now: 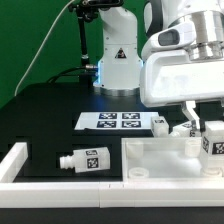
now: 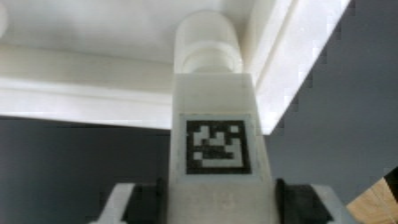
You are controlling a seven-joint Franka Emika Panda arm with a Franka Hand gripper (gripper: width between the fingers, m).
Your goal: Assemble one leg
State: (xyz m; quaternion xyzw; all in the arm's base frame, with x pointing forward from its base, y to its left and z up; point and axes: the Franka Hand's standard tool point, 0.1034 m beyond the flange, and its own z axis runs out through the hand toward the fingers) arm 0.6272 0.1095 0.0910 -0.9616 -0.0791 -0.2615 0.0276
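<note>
My gripper [image 1: 204, 126] is shut on a white leg [image 1: 212, 144] and holds it over the right part of the white tray-like tabletop [image 1: 160, 160], at the exterior view's right. In the wrist view the leg [image 2: 217, 110] sits between the two fingers [image 2: 135, 203]. Its square tag faces the camera and its narrower round end points away at the tabletop's raised rim [image 2: 107, 70]. Whether the round end touches the tabletop I cannot tell. A second leg [image 1: 85, 159] lies on its side on the black table, left of the tabletop.
Two more legs [image 1: 160, 124] [image 1: 185, 129] lie behind the tabletop, next to the marker board [image 1: 116, 121]. A white rail [image 1: 14, 163] borders the table at the left and front. The arm's white base [image 1: 118, 60] stands at the back.
</note>
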